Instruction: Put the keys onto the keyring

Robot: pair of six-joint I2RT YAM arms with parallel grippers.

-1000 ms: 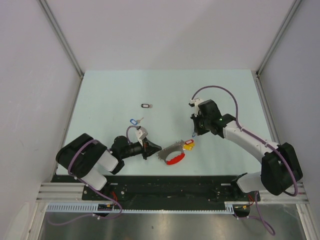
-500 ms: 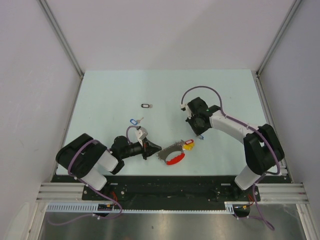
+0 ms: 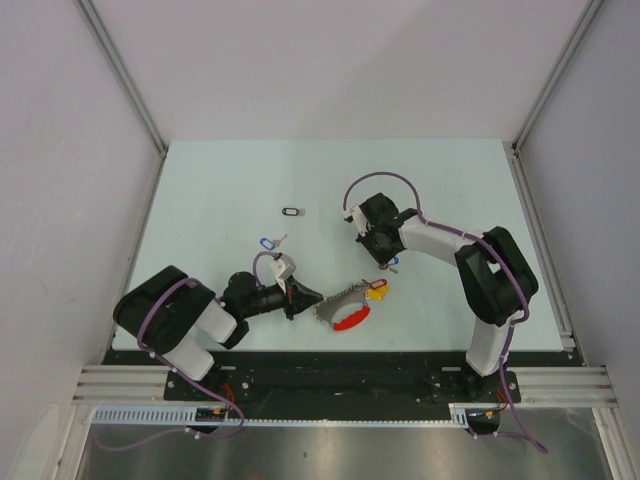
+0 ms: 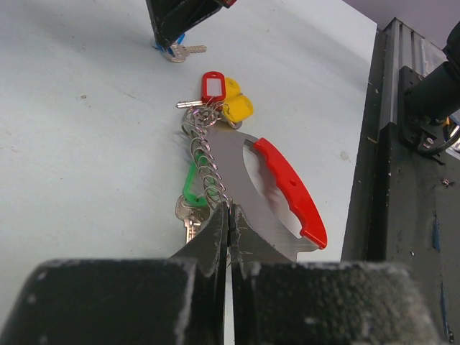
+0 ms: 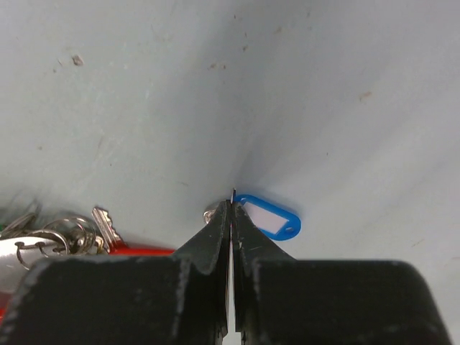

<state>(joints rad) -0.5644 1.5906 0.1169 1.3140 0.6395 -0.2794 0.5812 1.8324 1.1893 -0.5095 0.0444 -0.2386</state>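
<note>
Your left gripper (image 4: 229,210) sits low by the near edge of the desk (image 3: 210,180), left of centre. Its jaws are together, clamped on the keyring (image 4: 228,158) at the end of its silver plate, where the coil of small rings meets it. The keyring lies flat just past those fingertips. Its red curved band (image 4: 289,188) is on the side toward the near edge, and the green tag (image 4: 190,188) is on the other side, close to the jaws. The red tag (image 4: 213,85) and yellow tag (image 4: 237,109) are at the end away from the gripper. Your right gripper (image 5: 231,210) is just beyond that end, about mid-desk and a little right of centre. Its jaws are pressed together on a blue-tagged key (image 5: 267,218), at the joint between key head and tag: the tag sticks out one side of the tips and the head the other. Can't tell if that key is off the surface. It's near the keyring's tags, not touching. A second blue-tagged key (image 3: 267,243) lies just beyond your left gripper toward the far edge. The black-tagged key (image 3: 291,211) is further toward the far edge, well apart from the ring.
</note>
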